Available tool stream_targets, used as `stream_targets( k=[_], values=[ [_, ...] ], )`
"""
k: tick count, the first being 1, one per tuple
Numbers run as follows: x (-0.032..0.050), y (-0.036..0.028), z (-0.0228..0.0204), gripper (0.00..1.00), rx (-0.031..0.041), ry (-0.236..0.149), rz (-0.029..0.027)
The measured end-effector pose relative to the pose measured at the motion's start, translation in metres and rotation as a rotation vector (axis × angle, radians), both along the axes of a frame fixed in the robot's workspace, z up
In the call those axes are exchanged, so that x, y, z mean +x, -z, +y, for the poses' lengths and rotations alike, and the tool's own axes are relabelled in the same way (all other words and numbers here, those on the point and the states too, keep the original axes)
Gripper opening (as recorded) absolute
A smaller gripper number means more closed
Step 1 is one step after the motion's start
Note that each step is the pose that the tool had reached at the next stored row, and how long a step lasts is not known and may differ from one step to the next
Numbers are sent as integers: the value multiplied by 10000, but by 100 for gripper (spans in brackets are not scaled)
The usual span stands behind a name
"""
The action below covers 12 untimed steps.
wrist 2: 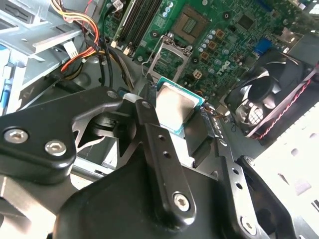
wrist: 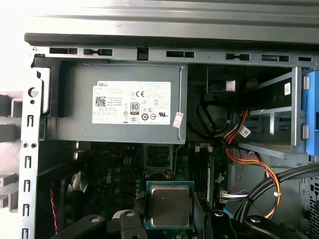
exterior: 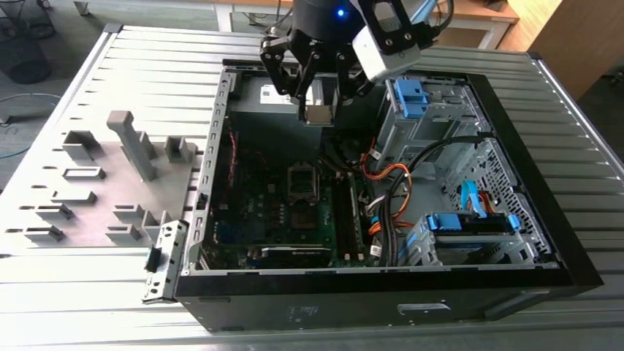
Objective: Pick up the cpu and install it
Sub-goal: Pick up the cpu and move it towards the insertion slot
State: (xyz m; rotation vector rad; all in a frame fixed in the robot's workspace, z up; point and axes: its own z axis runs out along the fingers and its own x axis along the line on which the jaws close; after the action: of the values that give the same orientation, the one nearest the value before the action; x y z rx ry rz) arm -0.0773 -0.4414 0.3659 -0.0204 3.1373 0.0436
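One flat, square, silvery cpu (wrist: 170,206) sits clamped in the black claw (wrist 2: 177,119).

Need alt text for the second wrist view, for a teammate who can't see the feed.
The tool grips the cpu by two opposite edges, silvery top facing the camera, held above the motherboard. Beyond it lies the open socket, with a black case fan nearby.

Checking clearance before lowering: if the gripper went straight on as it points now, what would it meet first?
Probably the motherboard beside its open socket; the held cpu would touch first. Depth is unclear.
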Motion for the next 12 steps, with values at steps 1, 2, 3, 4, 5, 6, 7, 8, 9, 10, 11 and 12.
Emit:
stream_targets(
  k=[1,2,3,4,5,6,7,8,9,10,11,12],
  values=[
    [0,0,0,47,-1,0,0],
    [1,-1,-4,47,-3,-1,0],
    [1,-1,-11,47,-5,-3,1],
    [1,0,-22,47,-7,-3,0],
    [1,0,-31,47,-9,-2,0],
    [1,0,-39,47,-12,-2,0],
    [1,0,-46,47,-17,-2,0],
    [1,0,-52,47,-19,-1,1],
    [0,0,-53,47,-22,0,0],
    [0,0,-53,47,-22,0,0],
    [0,0,-53,47,-23,0,0],
    [1,0,-54,47,-24,-1,1]
  ],
)
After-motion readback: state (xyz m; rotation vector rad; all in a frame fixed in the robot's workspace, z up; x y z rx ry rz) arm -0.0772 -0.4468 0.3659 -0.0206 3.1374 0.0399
